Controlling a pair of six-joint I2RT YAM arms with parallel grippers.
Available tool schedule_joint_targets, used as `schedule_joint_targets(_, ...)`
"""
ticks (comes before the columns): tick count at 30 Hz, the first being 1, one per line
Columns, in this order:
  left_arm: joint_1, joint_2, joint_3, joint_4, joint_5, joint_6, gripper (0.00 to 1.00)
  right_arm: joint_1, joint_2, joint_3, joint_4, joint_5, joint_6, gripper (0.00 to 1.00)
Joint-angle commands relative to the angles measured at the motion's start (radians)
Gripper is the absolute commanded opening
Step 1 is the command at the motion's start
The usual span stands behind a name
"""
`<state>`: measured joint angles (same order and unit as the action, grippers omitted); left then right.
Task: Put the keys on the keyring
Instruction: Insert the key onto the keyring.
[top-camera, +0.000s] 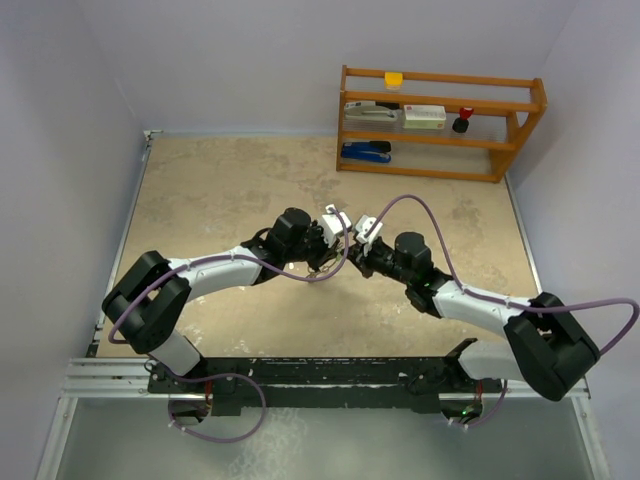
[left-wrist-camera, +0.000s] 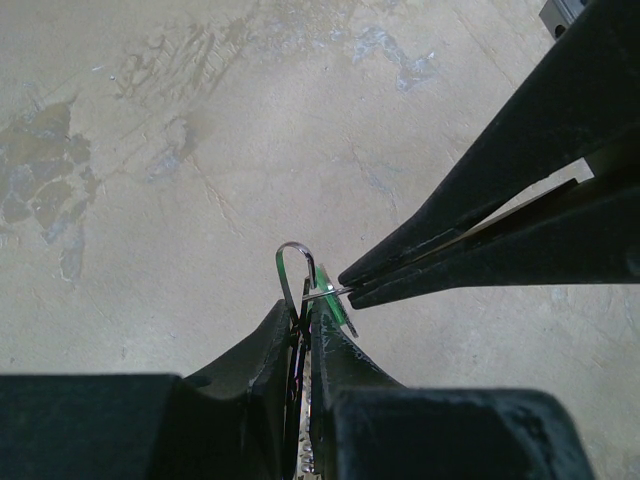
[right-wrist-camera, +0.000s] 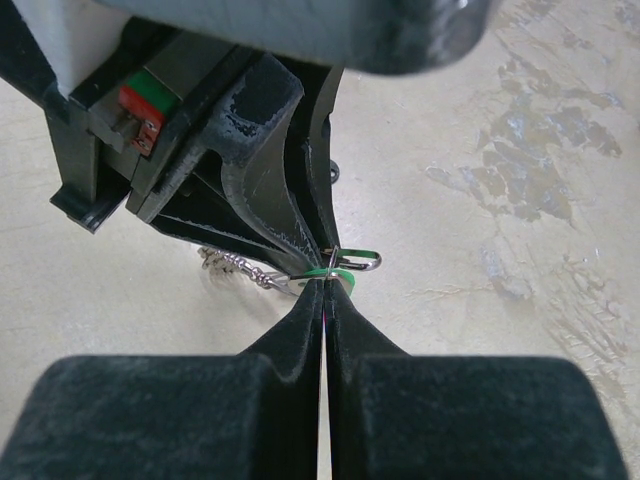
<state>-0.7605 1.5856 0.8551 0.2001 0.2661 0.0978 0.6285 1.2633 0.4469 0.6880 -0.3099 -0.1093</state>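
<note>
The two grippers meet tip to tip over the middle of the table. My left gripper (left-wrist-camera: 305, 318) is shut on the keyring (left-wrist-camera: 289, 268); its thin silver loop sticks out past the fingertips. The green-headed key (left-wrist-camera: 332, 298) lies against the left fingertip beside that loop. My right gripper (right-wrist-camera: 325, 285) is shut, its tips pinching a thin silver edge at the green key (right-wrist-camera: 338, 272), just under the ring loop (right-wrist-camera: 362, 259). A short silver chain (right-wrist-camera: 235, 266) hangs behind the left fingers (right-wrist-camera: 270, 205). In the top view the left gripper (top-camera: 338, 248) and right gripper (top-camera: 358, 252) partly hide ring and keys.
A wooden shelf (top-camera: 440, 120) stands at the back right of the beige table (top-camera: 220, 190), holding a blue stapler (top-camera: 365, 150), a yellow item and small boxes. Purple cables loop from both arms. Walls close in on the left, right and back.
</note>
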Motion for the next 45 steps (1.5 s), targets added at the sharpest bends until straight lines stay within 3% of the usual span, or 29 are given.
schedule_joint_targets(1,-0.004,-0.029,0.03,0.028,0.027,0.018,0.0,0.005,0.009,0.019,0.049,-0.009,-0.022,0.0)
schedule_joint_targets(45,-0.016,-0.028,0.042,0.025,0.016,0.005,0.0,0.006,-0.062,-0.039,0.133,0.155,-0.042,0.0)
